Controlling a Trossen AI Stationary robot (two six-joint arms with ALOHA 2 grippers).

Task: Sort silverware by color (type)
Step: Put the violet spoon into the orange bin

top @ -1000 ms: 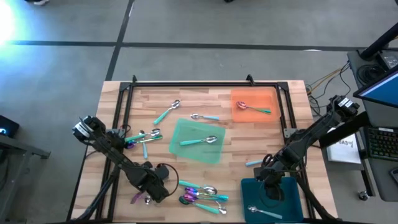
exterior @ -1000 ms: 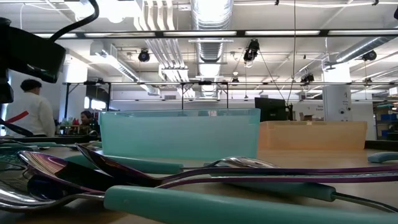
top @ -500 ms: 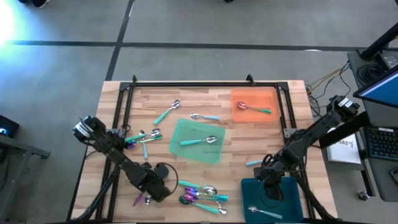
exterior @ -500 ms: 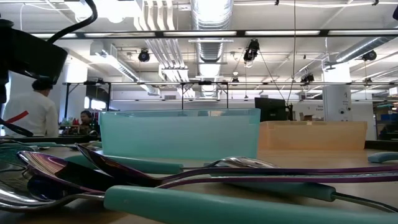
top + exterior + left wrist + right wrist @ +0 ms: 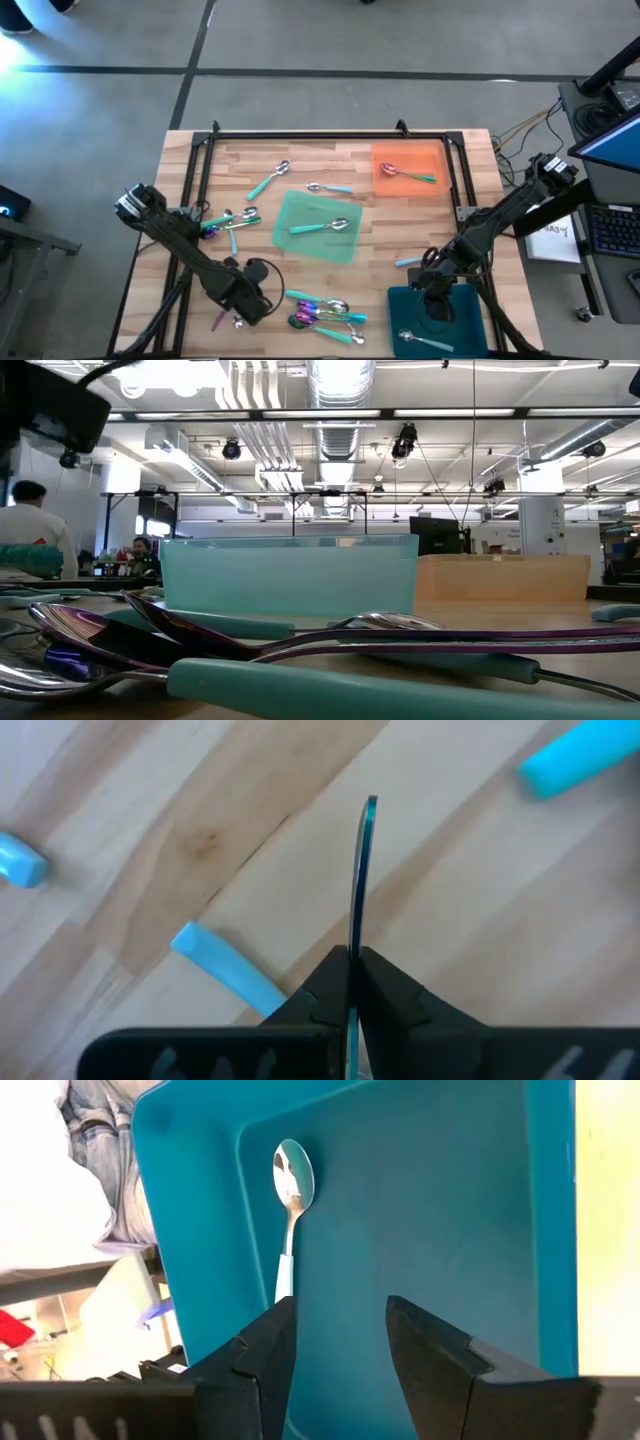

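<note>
— Silverware [image 5: 322, 312] is lying all over the wooden table [image 5: 440, 230]: a heap at the near edge, a cluster by the left rail, loose spoons up the middle. Which piece is the move hanging on?

— On the purple-handled utensil [image 5: 361, 880] that the left gripper [image 5: 355, 960] is pinching. Its fingers are pressing together on the thin handle, seen edge-on, so the long axis is running straight out ahead of the fingertips and away over the bare boards.

— And which arm is sitting nearer the heap?

— The left one; in the high view it is hovering just beside the pile's left end, near the table's front-left corner. The right gripper [image 5: 340, 1335] is waiting over the dark teal tray [image 5: 470, 318] at the front right, fingers spread and holding nothing, with a silver spoon [image 5: 291, 1195] lying in the tray ahead of them.

— Where would the held piece be heading?

— I am judging it needs carrying right and away from the front edge. The green tray [image 5: 300, 212] is lying mid-table with one spoon on it; the orange tray [image 5: 425, 155] is further back, also holding one. Which suits it, I cannot tell, since its head is hidden.

— The surroundings?

— Grey floor around the table; the low view is looking across the heap into a lit workshop where a person [image 5: 30, 530] is standing at far left.
</note>
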